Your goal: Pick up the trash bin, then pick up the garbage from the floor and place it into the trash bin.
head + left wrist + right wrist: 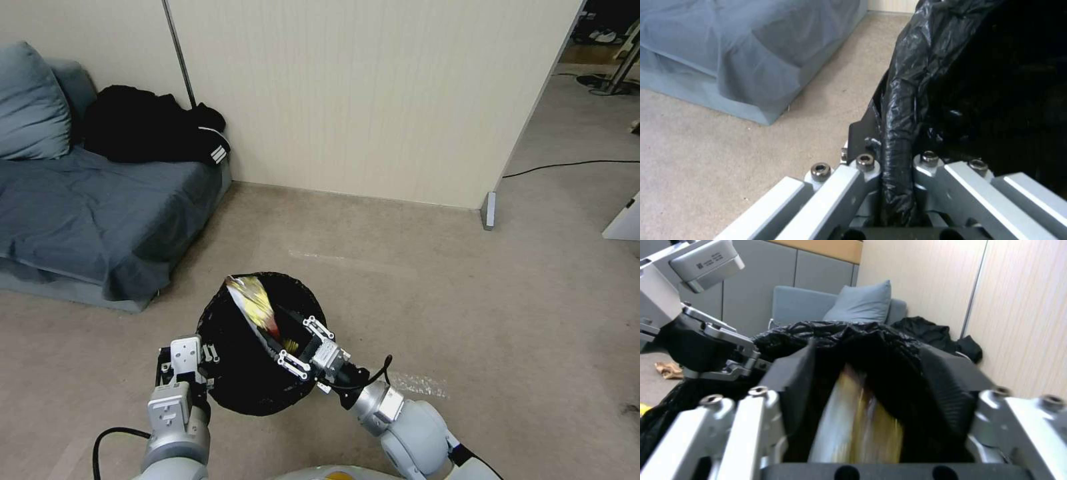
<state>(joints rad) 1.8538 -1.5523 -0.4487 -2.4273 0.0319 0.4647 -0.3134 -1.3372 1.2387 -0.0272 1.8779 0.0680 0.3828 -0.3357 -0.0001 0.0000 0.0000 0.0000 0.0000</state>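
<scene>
While the trash bin (257, 373) is held above the carpet (467, 313) at the lower centre of the head view, its bag-covered rim is clamped at the lower left edge by the left gripper (208, 363). In the left wrist view the rolled black liner is seen pinched tightly between the two narrow fingers (865, 163) of the left gripper (898, 173). The right gripper (299, 343) is positioned over the bin's right rim, with its jaws spread wide. The yellow snack wrapper (257, 310) lies loosely between them, blurred in the right wrist view (862, 426), and projects toward the upper left rim of the bin mouth. Open carpet is available to the right and above the bin. The grey sofa (87, 207) occupies the left side of the frame, and the beige partition wall (360, 93) bounds the upper edge.
</scene>
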